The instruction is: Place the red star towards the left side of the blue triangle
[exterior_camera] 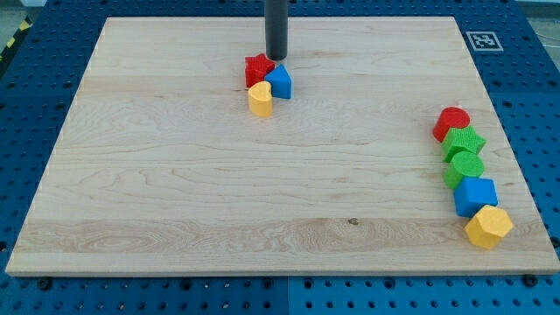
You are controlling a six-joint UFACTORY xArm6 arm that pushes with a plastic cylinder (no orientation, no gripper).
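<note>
The red star (257, 68) lies near the top middle of the wooden board (175, 175). The blue triangle (280, 81) touches it on its right. A yellow heart-like block (260, 99) touches both from below. My tip (276, 58) stands at the upper edge of this cluster, just above the seam between the red star and the blue triangle, touching or nearly touching them.
A column of blocks runs down the view's right side: a red round block (451, 123), a green star (464, 142), a green round block (465, 168), a blue block (475, 196) and a yellow hexagon (488, 227). A marker tag (479, 40) sits beyond the board's top right corner.
</note>
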